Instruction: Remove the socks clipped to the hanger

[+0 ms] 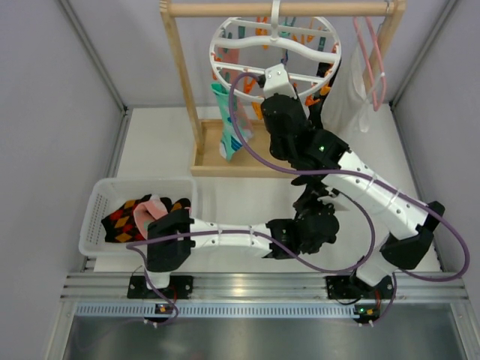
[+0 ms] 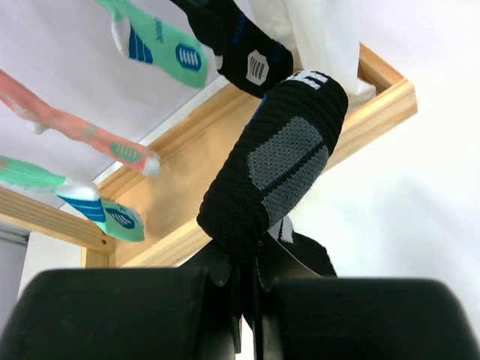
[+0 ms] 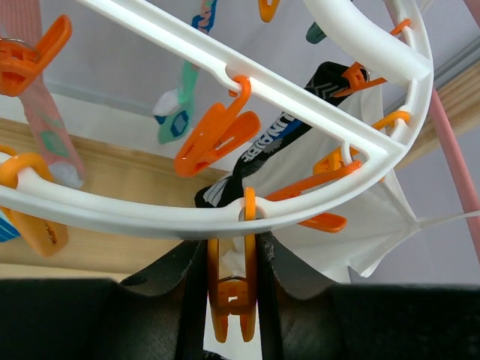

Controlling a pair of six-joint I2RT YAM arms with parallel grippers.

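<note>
The white ring hanger [image 1: 225, 34] hangs from the wooden rack with orange clips; its rim fills the right wrist view [image 3: 150, 217]. My right gripper [image 1: 276, 75] reaches up to its front rim. In the right wrist view it [image 3: 231, 277] is shut on an orange clip [image 3: 232, 300] dangling from the rim. A black sock [image 3: 270, 146], a pink sock [image 3: 45, 127] and a teal sock [image 3: 180, 105] hang beyond. My left gripper [image 2: 244, 262] is shut on the lower end of a black sock with a grey patch [image 2: 277, 165], below the hanger [image 1: 310, 196]. A teal sock [image 1: 227, 127] hangs at the left.
A white basket [image 1: 97, 217] at the left holds several socks [image 1: 142, 214]. The wooden rack frame [image 1: 180, 75] stands on a wooden base [image 1: 225, 161]. A white cloth [image 1: 345, 90] and a pink wire hanger [image 1: 371, 52] hang at the right. Grey walls close in both sides.
</note>
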